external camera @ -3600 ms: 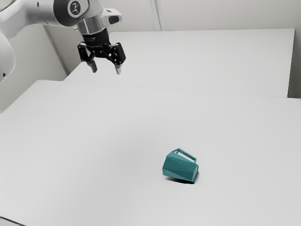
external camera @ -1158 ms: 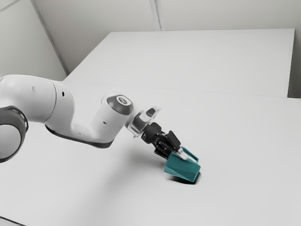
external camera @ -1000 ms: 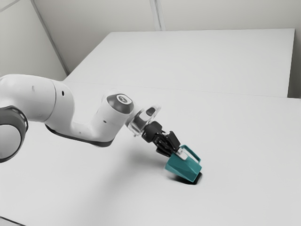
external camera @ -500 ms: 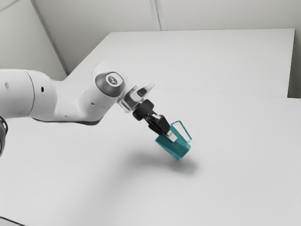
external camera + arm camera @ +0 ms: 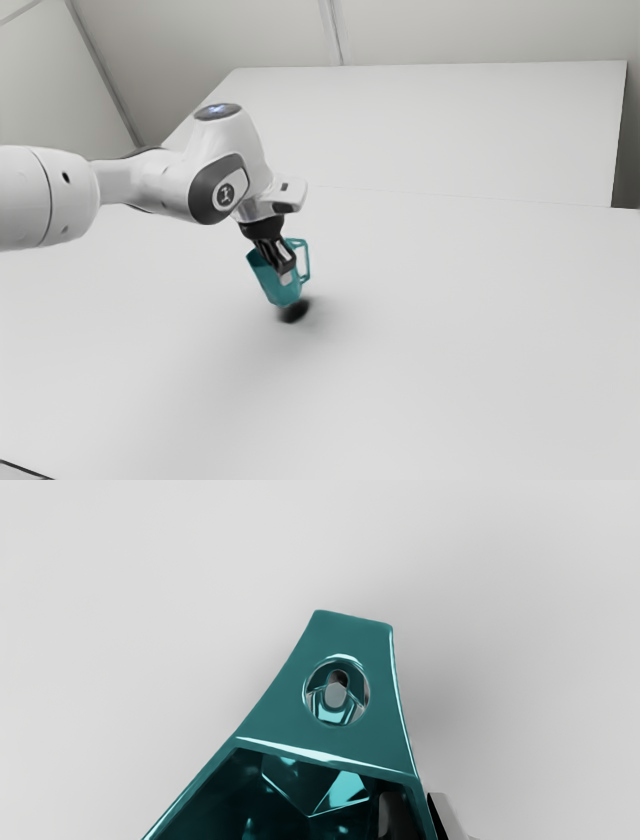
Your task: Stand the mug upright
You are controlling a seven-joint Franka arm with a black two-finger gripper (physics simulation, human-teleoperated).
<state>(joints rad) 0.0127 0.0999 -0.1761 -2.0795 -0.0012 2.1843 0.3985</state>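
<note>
Fingers (image 5: pixel 287 278) pinch the teal mug (image 5: pixel 283 295) by its side (one tip inside), holding it tilted, mouth upward; below the mug spreads the white table (image 5: pixel 450 350), and beyond the mug stand pale room walls (image 5: pixel 480 30).

one mug (image 5: pixel 271 284), one handle (image 5: pixel 350 637), one arm (image 5: pixel 25 198), one pair of jaws, two fingertips (image 5: pixel 395 817)

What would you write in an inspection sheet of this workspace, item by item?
Surface: white table, a dark shadow on it.
Job's things: teal mug, tilted, opening upward, apparently just above the table.
Clutter: nothing seen.
Gripper: shut on the mug's wall, one finger inside, the other outside.
Cables: nothing seen.
Surroundings: pale walls; a dark line at the exterior view's lower left corner, nature unclear.
</note>
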